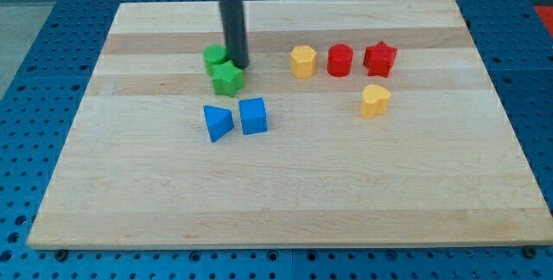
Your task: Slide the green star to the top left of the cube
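The green star lies on the wooden board, above and slightly left of the blue cube. A second green block sits just up and left of the star, touching it; it is a cylinder. My tip stands at the star's upper right edge, right of the other green block, touching or almost touching both. A blue triangular block lies just left of the cube.
To the view's right, a yellow hexagonal block, a red block and a red star stand in a row. A yellow heart-shaped block lies below the red star.
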Controlling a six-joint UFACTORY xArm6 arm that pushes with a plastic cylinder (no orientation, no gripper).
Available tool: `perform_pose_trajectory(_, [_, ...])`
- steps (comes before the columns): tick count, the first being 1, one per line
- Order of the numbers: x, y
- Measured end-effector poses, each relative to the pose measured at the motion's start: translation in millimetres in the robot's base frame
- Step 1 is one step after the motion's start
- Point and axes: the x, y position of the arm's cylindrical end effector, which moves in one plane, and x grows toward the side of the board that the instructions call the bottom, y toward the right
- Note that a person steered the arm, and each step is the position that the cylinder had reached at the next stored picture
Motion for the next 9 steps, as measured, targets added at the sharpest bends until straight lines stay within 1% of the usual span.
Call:
perform_pose_trajectory(1, [17,-47])
perform_pose_trajectory(2, [44,-68])
perform_pose_trajectory(4, [45,-73])
perform_pose_trajectory(6, [48,-56])
perform_pose_trajectory(8, [52,-53])
perform_pose_trajectory(9, [41,-56])
